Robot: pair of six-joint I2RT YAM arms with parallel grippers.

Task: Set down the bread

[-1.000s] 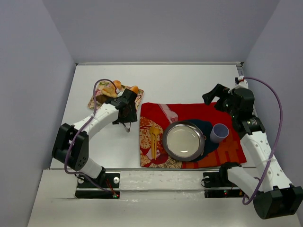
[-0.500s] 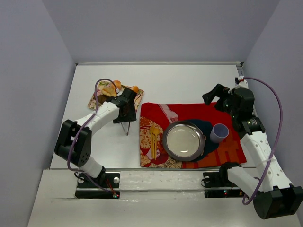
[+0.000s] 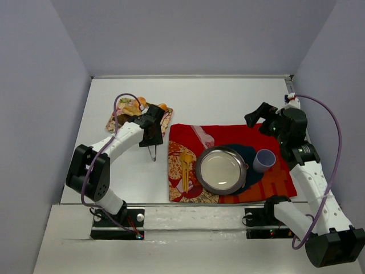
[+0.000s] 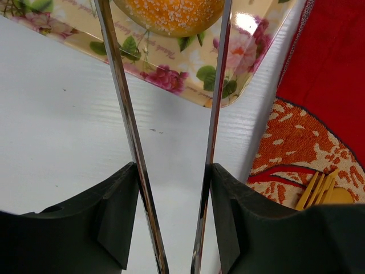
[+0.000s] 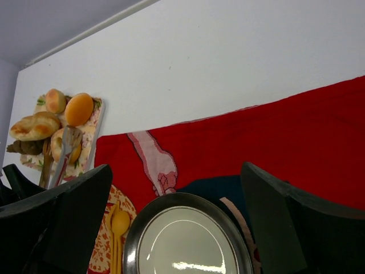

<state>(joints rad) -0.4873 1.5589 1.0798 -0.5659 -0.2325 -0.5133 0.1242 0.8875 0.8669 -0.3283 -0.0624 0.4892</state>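
We find the bagel (image 4: 171, 11) on the floral tray (image 4: 188, 80), straight ahead of the left gripper (image 4: 174, 168). It lies between the two arms of the metal tongs (image 4: 125, 114), near the tray corner beside the red cloth (image 4: 331, 68). The wrist view cuts off most of it, so we cannot make out its hole or whether the tong tips touch it. From above we cannot pick it out. The left gripper's fingers clamp the tongs from outside, their arms standing apart. The right gripper (image 5: 175, 168) is spread wide, holding nothing.
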